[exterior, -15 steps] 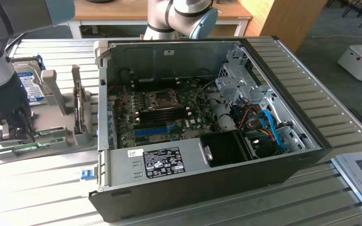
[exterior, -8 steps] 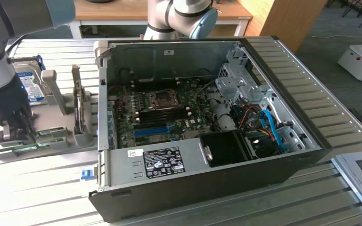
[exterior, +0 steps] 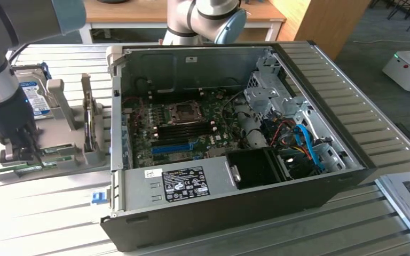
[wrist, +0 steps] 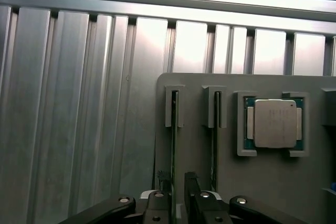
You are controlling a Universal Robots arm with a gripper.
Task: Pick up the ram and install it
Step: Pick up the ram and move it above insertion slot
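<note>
Jaws parted astride the ram (wrist: 173, 140), upright in its grey holder (wrist: 262, 182)

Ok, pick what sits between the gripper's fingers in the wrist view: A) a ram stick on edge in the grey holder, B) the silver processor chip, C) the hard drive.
A: the gripper is open, with the ram on edge between its fingers, slotted in the grey holder.

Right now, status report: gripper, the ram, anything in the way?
Gripper open, straddling ram stick. Ram on edge in grey holder slot, not yet lifted. Second ram stick in neighbouring slot, close beside.
</note>
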